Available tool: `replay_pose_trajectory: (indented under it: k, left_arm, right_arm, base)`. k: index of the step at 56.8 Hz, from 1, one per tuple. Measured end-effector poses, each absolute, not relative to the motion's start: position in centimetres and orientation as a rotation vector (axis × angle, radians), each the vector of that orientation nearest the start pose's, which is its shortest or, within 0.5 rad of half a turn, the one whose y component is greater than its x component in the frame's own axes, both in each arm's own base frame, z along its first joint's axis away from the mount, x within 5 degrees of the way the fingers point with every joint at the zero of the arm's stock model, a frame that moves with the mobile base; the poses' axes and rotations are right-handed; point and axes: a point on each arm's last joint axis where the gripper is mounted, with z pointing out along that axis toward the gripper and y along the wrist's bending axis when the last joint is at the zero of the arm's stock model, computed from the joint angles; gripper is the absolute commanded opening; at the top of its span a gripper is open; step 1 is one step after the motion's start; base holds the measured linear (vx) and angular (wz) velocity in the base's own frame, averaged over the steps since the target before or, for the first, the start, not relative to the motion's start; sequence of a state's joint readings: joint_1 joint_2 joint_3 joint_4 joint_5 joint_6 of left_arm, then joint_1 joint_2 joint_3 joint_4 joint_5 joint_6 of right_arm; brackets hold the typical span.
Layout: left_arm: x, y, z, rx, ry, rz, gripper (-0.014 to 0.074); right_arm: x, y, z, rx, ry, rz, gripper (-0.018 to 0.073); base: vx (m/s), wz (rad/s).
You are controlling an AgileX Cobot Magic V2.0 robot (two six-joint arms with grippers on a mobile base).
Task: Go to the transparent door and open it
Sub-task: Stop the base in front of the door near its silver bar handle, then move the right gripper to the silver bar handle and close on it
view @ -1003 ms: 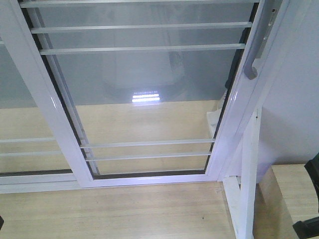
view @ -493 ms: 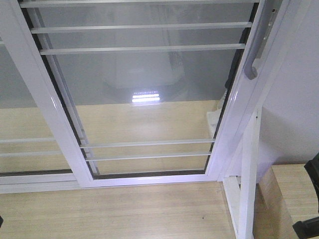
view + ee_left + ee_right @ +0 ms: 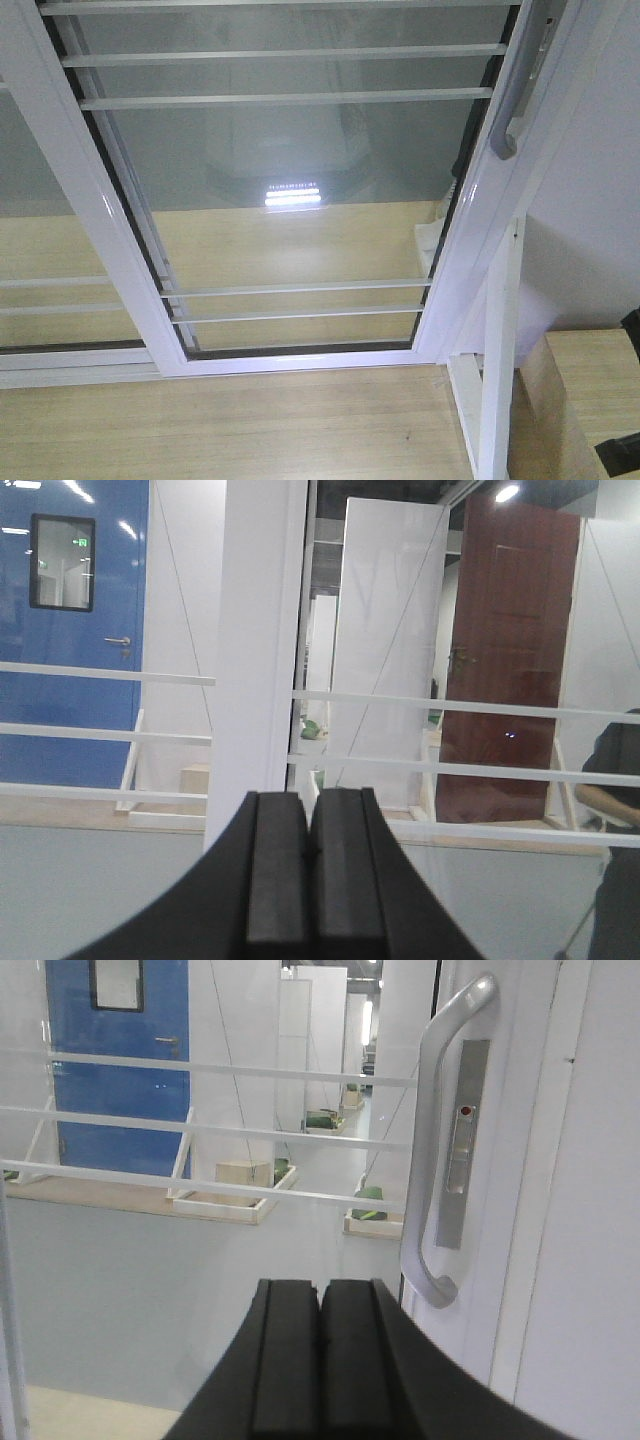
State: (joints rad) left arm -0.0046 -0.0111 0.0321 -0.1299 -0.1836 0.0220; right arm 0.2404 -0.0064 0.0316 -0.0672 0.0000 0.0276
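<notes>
1. Pale wood planks make up the floor [image 3: 250, 430], which runs up to the white bottom track. A raised wooden platform [image 3: 590, 380] sits at the right, just beside the white slanted brace [image 3: 497, 350].
2. Your transparent door [image 3: 300, 180] fills the middle of the front view: clear glass in a white frame, crossed by paired thin white bars. Its right stile lies against the jamb. The handle-less glass panel [image 3: 40, 250] overlaps it on the left.
3. The curved silver-grey handle [image 3: 515, 90] sits high on that right stile. In the right wrist view it stands upright, up and to the right of the right gripper [image 3: 322, 1360], and is not touching it.
4. Your right gripper is clenched, pads pressed together on nothing. The left gripper [image 3: 308, 880] is clenched and empty too, facing a white frame stile [image 3: 255, 650].
5. Through the glass you can see a blue door [image 3: 75, 630], a brown door [image 3: 510, 650], white partitions, and a person [image 3: 615, 830] at the right edge.
6. Since a second ago the door and handle have not moved. The dark shape [image 3: 625, 455] at the lower right edge has slipped slightly further out of frame, and the small one at the lower left edge has left it.
</notes>
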Motion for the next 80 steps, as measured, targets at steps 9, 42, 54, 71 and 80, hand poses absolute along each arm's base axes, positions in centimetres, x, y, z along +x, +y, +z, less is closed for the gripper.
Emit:
replay_pose_trajectory:
  k: [9, 42, 54, 71, 80]
  left_arm:
    - [6.0, 0.1, 22.7, -0.093, 1.409, -0.091, 0.0003]
    - [22.3, 0.0, 32.8, -0.087, 1.708, -0.060, 0.0003]
    - [24.6, 0.1, 32.6, -0.090, 1.719, -0.055, 0.0004]
    - [24.7, 0.1, 32.6, -0.085, 1.717, -0.050, 0.0139]
    - [24.7, 0.1, 32.6, -0.084, 1.717, -0.050, 0.0315]
  right_arm:
    - [6.1, 1.5, 21.8, -0.194, 1.551, 0.182, -0.0001]
    - [22.3, 5.6, 32.6, -0.314, 1.690, 0.101, -0.0001]
    - [25.7, 6.5, 31.1, -0.320, 1.700, 0.110, 0.0000]
    - [26.4, 6.7, 30.2, -0.325, 1.726, 0.111, 0.0144]
    - [26.4, 6.7, 30.2, -0.324, 1.723, 0.111, 0.0396]
  base:
    - [0.00, 0.00]
    - [0.00, 0.00]
    - [0.00, 0.00]
    - [0.00, 0.00]
    - [0.00, 0.00]
